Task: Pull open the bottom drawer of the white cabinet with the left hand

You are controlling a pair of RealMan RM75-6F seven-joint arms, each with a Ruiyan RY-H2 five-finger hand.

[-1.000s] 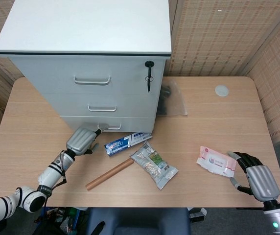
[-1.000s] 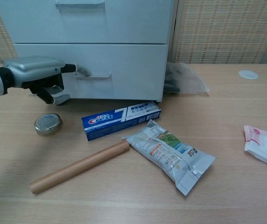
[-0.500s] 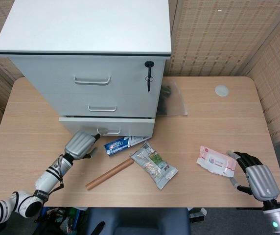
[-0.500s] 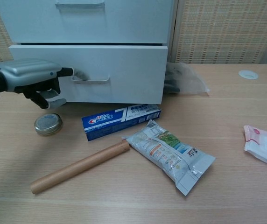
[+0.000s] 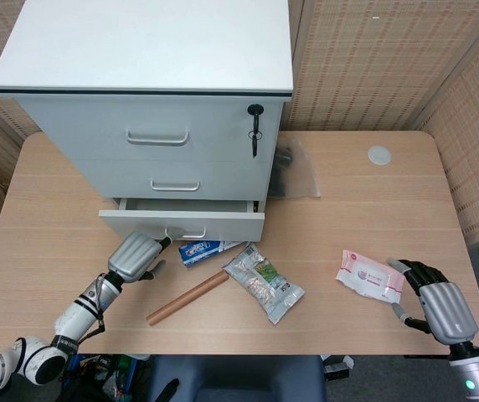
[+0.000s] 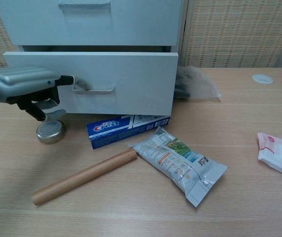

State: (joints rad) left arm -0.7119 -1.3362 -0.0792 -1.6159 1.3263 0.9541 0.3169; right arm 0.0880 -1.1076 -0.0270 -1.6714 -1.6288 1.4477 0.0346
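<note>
Out toward me has slid the bottom drawer (image 6: 116,81), my left hand (image 6: 25,84) seemingly hooked on its handle (image 6: 92,89), so the pull is working.

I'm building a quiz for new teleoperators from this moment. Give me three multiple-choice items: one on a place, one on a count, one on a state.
1. Where is the toothpaste box?
A. Just in front of the bottom drawer
B. On the cabinet top
C. Beside the wipes pack

2. How many drawer handles show on the cabinet in the head view?
A. One
B. Three
C. Five

3. What state is the bottom drawer in?
A. Fully shut
B. Removed
C. Partly pulled out

Answers: 1 A, it lies at the drawer front's foot. 2 B, one per drawer. 3 C, a gap shows behind its front, with the left hand at the handle.
</note>
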